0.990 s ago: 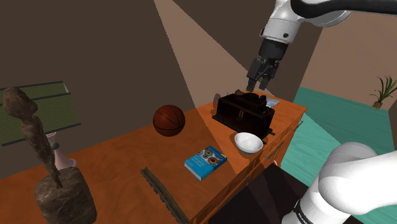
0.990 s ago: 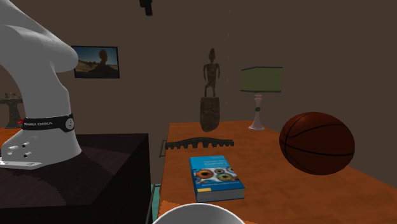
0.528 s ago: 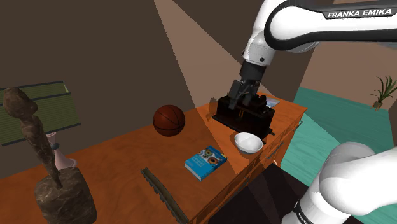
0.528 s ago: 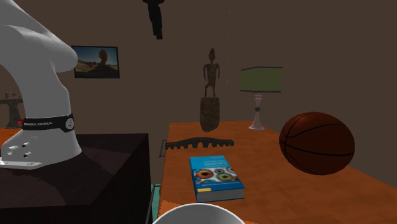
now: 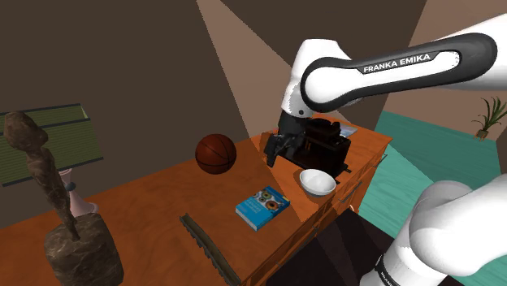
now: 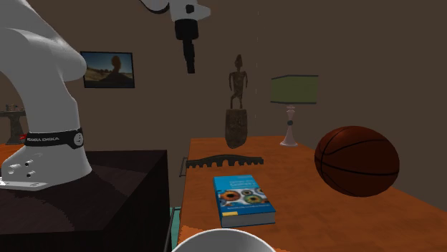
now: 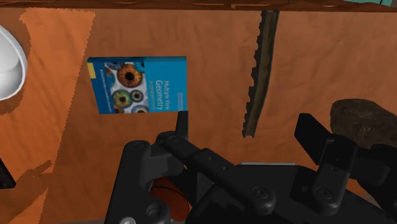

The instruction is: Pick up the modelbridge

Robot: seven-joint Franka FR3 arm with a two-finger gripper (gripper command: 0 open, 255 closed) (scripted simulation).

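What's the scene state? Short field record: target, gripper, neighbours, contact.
target: model bridge, dark, lying flat on the orange-brown table near the edge by the stand
gripper state: gripper open, in the air above the table, holding nothing
contact with target: none
neighbours of target: blue book on one side, dark statue on the other, both apart from it
also on table: white bowl, basketball

On table (image 5: 146, 203), book (image 5: 262, 207) between bowl (image 5: 317, 182) and model bridge (image 5: 205, 242), ball (image 5: 215, 153) behind
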